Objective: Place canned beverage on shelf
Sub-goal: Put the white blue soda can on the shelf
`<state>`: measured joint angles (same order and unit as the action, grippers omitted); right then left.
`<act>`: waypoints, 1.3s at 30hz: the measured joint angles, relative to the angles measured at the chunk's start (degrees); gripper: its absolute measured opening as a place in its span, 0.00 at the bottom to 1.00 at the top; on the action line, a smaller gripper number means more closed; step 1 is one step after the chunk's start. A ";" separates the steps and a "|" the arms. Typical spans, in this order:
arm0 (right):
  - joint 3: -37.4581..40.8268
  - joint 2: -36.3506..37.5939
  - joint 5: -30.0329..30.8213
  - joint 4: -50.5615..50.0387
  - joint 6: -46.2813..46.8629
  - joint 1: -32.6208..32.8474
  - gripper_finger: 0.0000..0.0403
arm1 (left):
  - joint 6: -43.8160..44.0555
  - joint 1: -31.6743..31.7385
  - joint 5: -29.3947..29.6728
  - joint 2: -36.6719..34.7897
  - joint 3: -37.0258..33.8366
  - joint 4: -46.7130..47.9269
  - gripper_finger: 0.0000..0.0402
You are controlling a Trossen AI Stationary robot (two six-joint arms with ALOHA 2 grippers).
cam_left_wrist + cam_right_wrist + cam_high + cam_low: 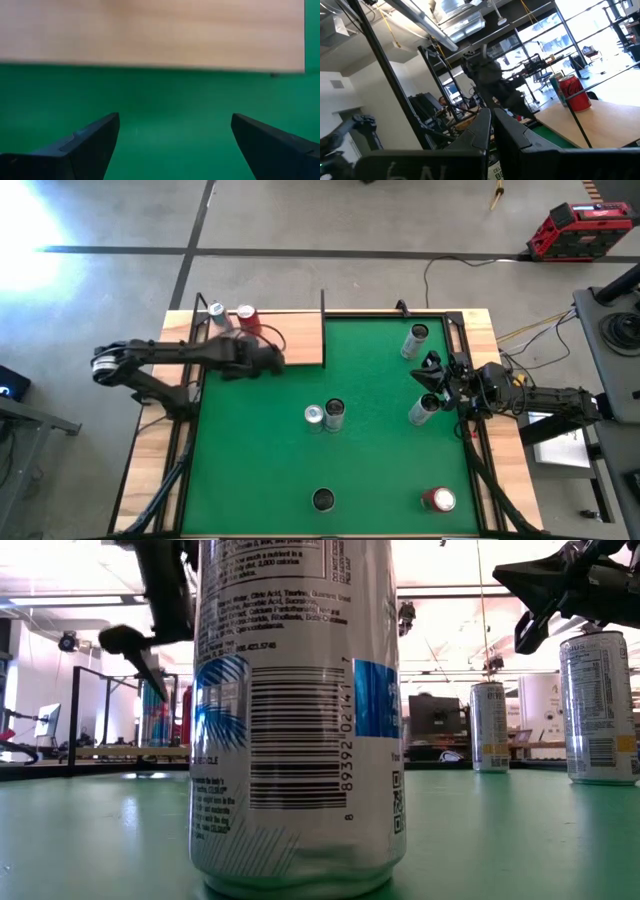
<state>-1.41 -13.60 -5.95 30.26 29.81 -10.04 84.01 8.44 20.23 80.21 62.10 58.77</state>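
My left claw (272, 361) open, empty, by light-wood flat shelf (300, 340), far left corner. Red round metal can (246, 317) already there. Thin, slippery; grab round middle. Right claw (432, 372) clenched.

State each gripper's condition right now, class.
Left gripper: open, empty, by the shelf.
Right gripper: shut, holding nothing.
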 joint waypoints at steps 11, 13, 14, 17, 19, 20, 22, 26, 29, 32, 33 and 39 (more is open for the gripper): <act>0.00 0.00 0.00 0.00 0.00 0.01 0.03 | 9.52 -12.97 3.10 14.14 19.46 11.66 0.92; 0.02 0.00 0.00 0.00 0.02 0.00 0.03 | 9.50 -14.29 4.62 16.35 22.57 13.27 0.92; 0.00 0.00 0.02 0.00 0.00 0.02 0.03 | 9.38 -14.84 5.11 17.40 24.07 13.97 0.92; 0.01 0.02 0.00 0.00 0.00 0.01 0.03 | 8.22 -15.98 5.88 20.20 28.35 15.30 0.92; 0.01 0.01 0.01 0.02 0.01 0.01 0.03 | 7.30 -16.51 5.88 22.04 30.93 16.02 0.92; 0.00 0.00 0.01 0.01 0.00 0.01 0.03 | 6.71 -16.76 5.90 22.75 32.02 16.02 0.92; 0.00 0.01 0.02 0.00 0.02 0.01 0.03 | 5.44 -17.22 5.98 24.25 34.07 15.99 0.92; 0.00 0.00 0.00 0.02 0.00 0.02 0.03 | 3.12 -17.81 6.40 27.05 38.35 15.84 0.92; 0.00 0.00 0.00 0.01 0.01 0.01 0.03 | 0.26 -17.96 6.40 28.92 41.40 15.80 0.92; 0.00 0.00 0.00 0.02 0.00 0.02 0.03 | -3.97 -18.37 6.40 30.84 44.38 15.69 0.92; 0.00 0.00 0.02 0.00 0.00 0.00 0.03 | -5.56 -18.51 6.41 31.48 45.33 15.70 0.92; 0.00 0.00 0.00 0.02 0.00 0.02 0.03 | -13.48 -18.94 6.33 35.66 52.96 15.91 0.92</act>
<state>-1.41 -13.60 -5.95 30.28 29.81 -10.02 70.53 -10.50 26.56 115.87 115.07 74.67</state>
